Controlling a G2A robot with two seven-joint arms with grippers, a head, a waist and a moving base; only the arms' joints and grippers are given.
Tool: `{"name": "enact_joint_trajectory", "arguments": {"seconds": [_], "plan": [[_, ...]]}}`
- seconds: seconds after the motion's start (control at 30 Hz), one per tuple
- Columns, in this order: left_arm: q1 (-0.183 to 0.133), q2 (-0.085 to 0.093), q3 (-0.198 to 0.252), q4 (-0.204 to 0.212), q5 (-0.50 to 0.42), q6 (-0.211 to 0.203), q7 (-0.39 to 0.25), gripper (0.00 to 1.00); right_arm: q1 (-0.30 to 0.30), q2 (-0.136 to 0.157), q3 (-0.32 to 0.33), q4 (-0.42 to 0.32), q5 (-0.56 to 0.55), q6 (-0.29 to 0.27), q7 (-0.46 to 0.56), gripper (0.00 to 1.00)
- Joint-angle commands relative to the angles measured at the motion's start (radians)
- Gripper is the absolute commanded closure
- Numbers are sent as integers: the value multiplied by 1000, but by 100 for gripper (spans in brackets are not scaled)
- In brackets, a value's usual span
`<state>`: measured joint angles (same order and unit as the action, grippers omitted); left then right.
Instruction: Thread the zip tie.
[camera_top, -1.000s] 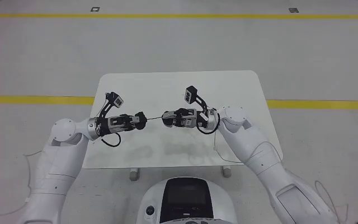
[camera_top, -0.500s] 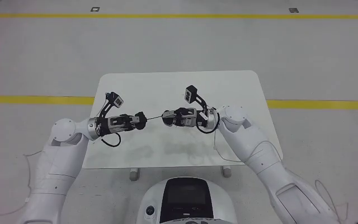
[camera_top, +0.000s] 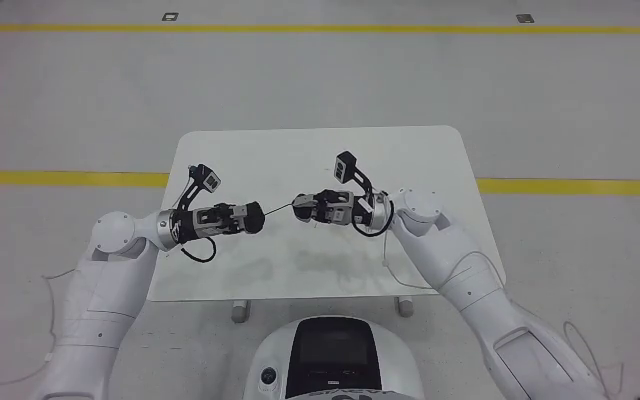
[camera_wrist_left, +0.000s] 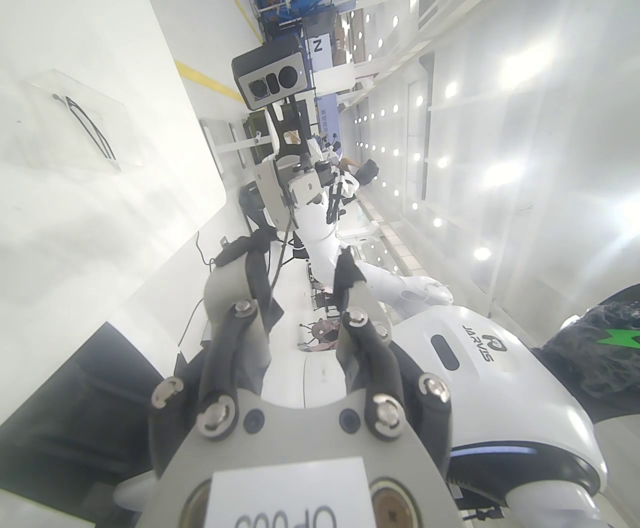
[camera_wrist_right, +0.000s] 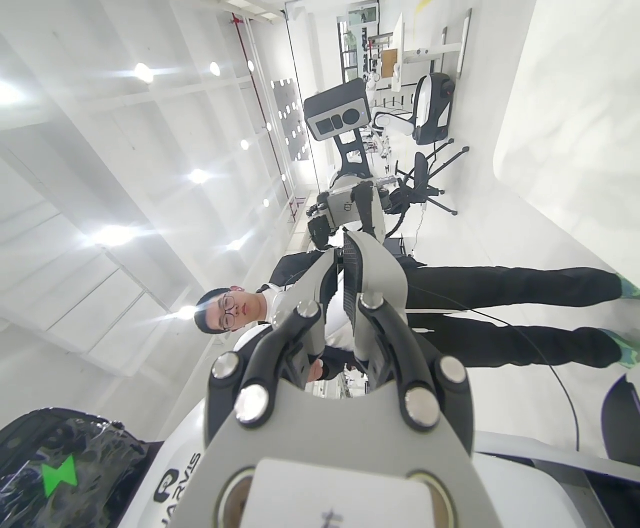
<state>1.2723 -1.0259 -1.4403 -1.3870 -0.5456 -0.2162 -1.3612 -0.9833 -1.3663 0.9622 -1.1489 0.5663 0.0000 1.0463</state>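
The zip tie (camera_top: 278, 209) spans the gap above the table (camera_top: 420, 150) — the right gripper (camera_top: 298, 207) clamped on one end to steady it (my guess), the left gripper (camera_top: 258, 216) spread apart around the other.

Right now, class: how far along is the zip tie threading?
Done: the zip tie is up off the table, spanning from left hand to right hand. In hand: the strand is stretched between them. Left: no closed loop shows, so threading looks unfinished.
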Motion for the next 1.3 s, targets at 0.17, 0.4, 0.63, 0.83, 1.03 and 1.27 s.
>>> {"name": "enact_joint_trajectory", "arguments": {"seconds": [0.17, 0.4, 0.63, 0.83, 1.03, 1.27], "plan": [[0, 0, 0, 0, 0, 0, 0, 0, -5, 2, 7, 3, -1, -4, -22, 100], [2, -1, 2, -3, -3, 2, 14, 0, -24, 1, 6, -18, 19, -9, -29, 100], [-9, -2, 22, 6, -109, 9, -20, 0, -38, -6, -5, -27, 73, -25, -5, 100], [-23, 0, 54, 4, -117, 7, -29, 0, -35, -13, -15, -14, 102, -45, -22, 100], [-13, -1, 63, -19, -118, 13, 13, 0, -51, -13, -15, -41, 94, -43, -52, 100], [-14, 1, 73, -17, -160, 22, 4, 0, -65, -11, -15, -68, 83, -35, -70, 100]]}}
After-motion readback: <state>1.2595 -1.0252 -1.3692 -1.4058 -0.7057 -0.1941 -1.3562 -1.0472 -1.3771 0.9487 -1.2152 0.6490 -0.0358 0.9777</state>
